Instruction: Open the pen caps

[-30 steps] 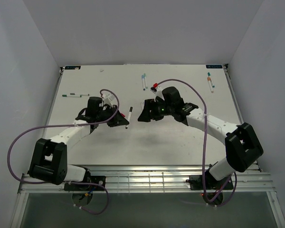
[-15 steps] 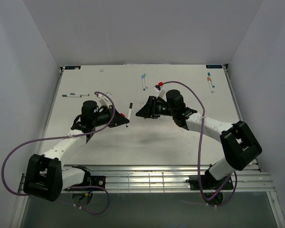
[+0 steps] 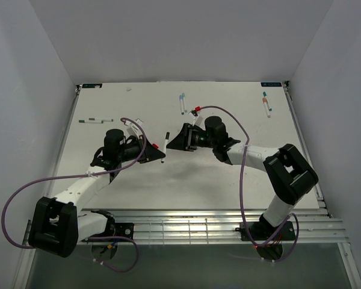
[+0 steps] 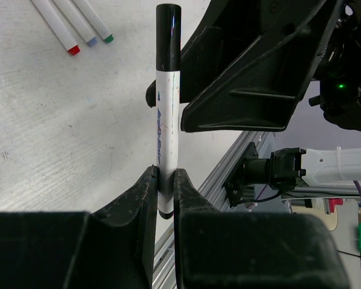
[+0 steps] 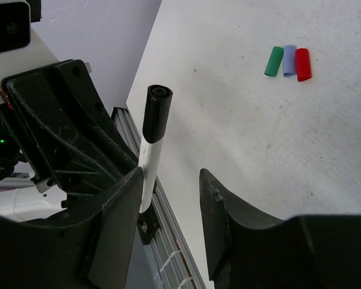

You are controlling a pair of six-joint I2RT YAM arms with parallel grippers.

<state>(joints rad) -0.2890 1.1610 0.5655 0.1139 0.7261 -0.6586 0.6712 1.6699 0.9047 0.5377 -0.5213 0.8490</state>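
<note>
While L tool (image 4: 165, 180) grips 1 pen (image 4: 166, 120) w/ black cap (image 4: 168, 36), 3 caps (image 5: 288, 61) lie loose.

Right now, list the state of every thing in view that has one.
black cap: on the pen, not yet pulled.
pen: clamped at the end opposite the cap.
left fingers: shut on the pen.
right fingers: open, gripping nothing.
three loose caps: off, lying together on the table.
three white pens: uncapped, lying flat.

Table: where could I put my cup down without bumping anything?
Crowded: the centre, where left gripper and right gripper meet at a pen. Bare table lies between them and the near rail, and along the far edge between the middle pens and right-hand pens.
</note>
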